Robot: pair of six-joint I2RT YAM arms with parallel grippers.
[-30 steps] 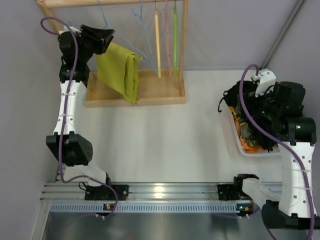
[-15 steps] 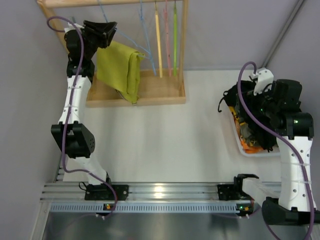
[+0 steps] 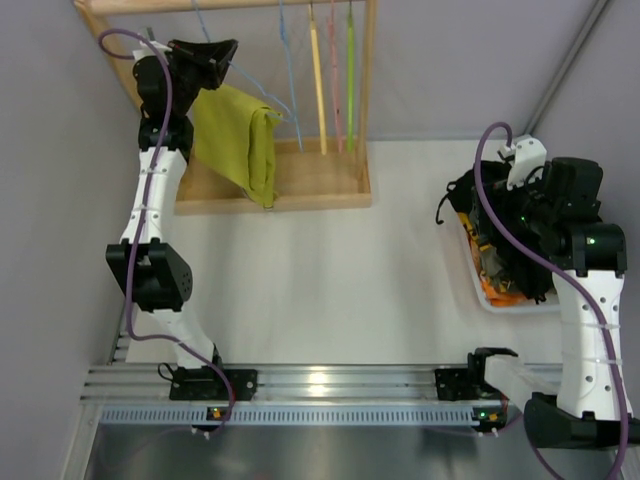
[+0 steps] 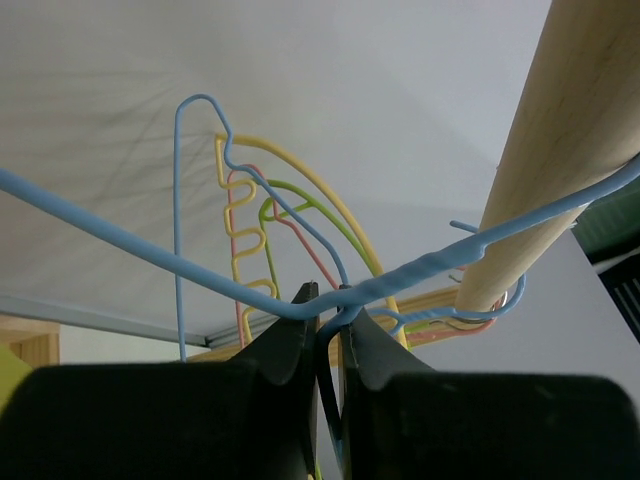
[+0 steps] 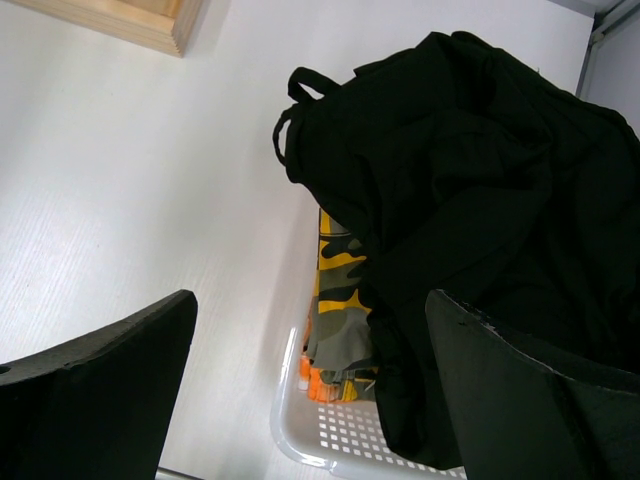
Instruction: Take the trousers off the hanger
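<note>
The trousers (image 3: 243, 140) hang folded over the hanger (image 4: 420, 270) at the upper left of the top view. The left tool (image 4: 328, 318) is clamped on the hanger's thin wire just below its twisted neck. The hook seems to sit round the rail (image 4: 565, 140), though that view is cramped. The wire may twist or slip in this grip. That could tilt the bar so the cloth slides off unheld, or snag the other hangers (image 4: 262, 225). The right tool (image 5: 310, 380), fingers spread wide, hovers over black clothes (image 5: 470, 180) at far right, too distant to help.
</note>
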